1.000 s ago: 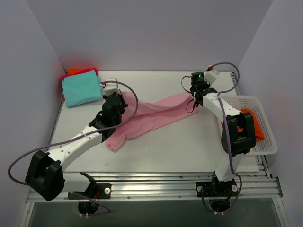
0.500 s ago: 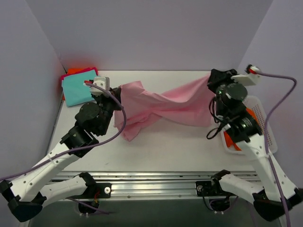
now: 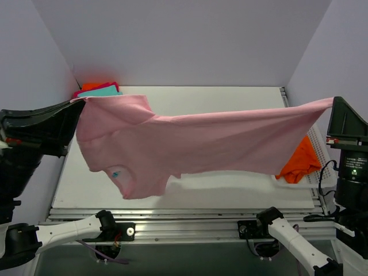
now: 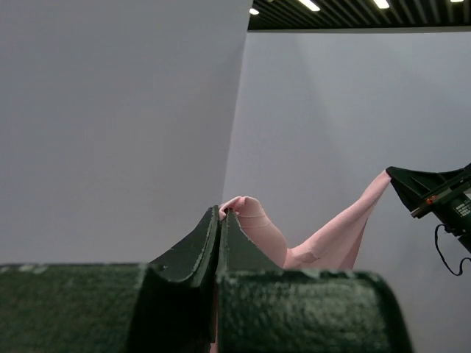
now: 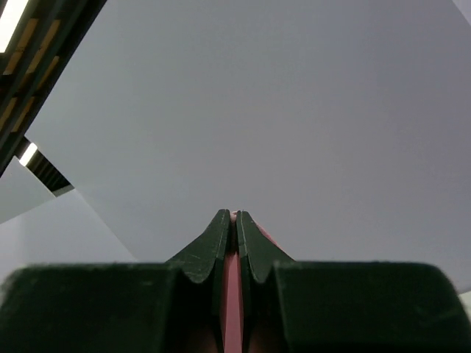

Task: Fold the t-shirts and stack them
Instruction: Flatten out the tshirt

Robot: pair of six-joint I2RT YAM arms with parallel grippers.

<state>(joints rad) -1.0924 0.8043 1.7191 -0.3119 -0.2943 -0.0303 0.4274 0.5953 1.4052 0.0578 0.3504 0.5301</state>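
White desk (image 3: 230, 95); we log one pink t-shirt (image 3: 218, 138) aloft, long axis nine-to-three. Left end effector (image 3: 80, 103) grips nine o'clock end, right end effector (image 3: 333, 100) three o'clock.

Left arm (image 3: 29, 144): lifted high at my left side. Left gripper (image 3: 79, 103): pointing inward, jaws pinched together on one end of the pink t-shirt (image 3: 218, 141). Right arm (image 3: 352, 172): lifted high at my right side. Right gripper (image 3: 334, 102): pointing inward, jaws pinched together on the shirt's other end.
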